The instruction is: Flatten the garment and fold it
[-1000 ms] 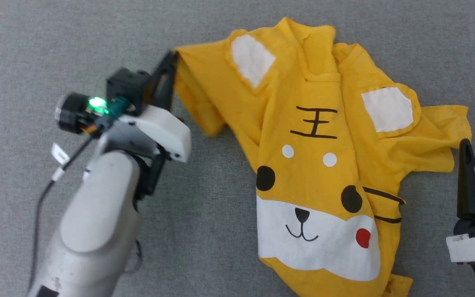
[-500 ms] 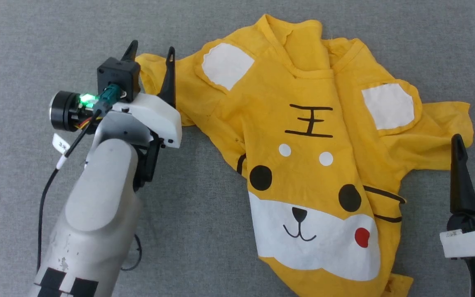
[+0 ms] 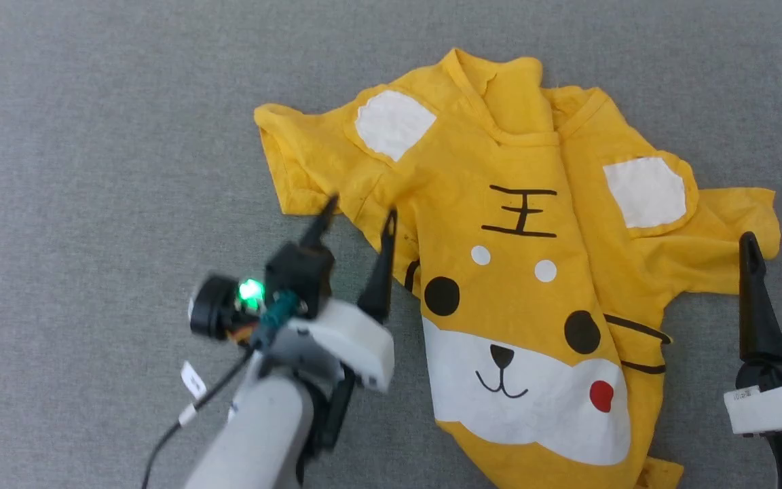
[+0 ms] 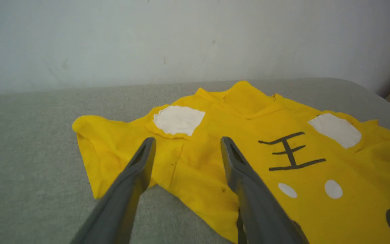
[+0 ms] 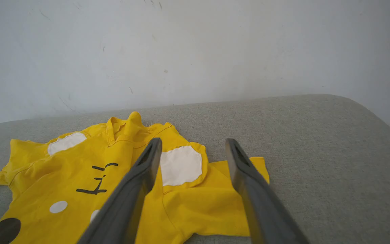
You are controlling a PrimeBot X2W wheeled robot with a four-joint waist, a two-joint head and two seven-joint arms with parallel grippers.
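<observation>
The garment [image 3: 520, 285] lies face up on the grey bench [image 3: 92, 170], with creases near its right sleeve. The left pincer [image 3: 360, 207] and the right pincer [image 3: 778, 239] both stand wide open and hold nothing. A pinch on bunched layers could drag the whole shirt and add wrinkles.

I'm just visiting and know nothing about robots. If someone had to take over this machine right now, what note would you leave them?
Left claw: open, empty, near the T-shirt's edge, just below the sleeve on the robot's left.
Right claw: open, empty, beside the other sleeve.
T-shirt: face up on the grey surface, collar away from the robot.
Done: the left-side sleeve lies spread out.
Left: smooth the creased right side and the bunched hem, then fold. No fold made yet.
</observation>
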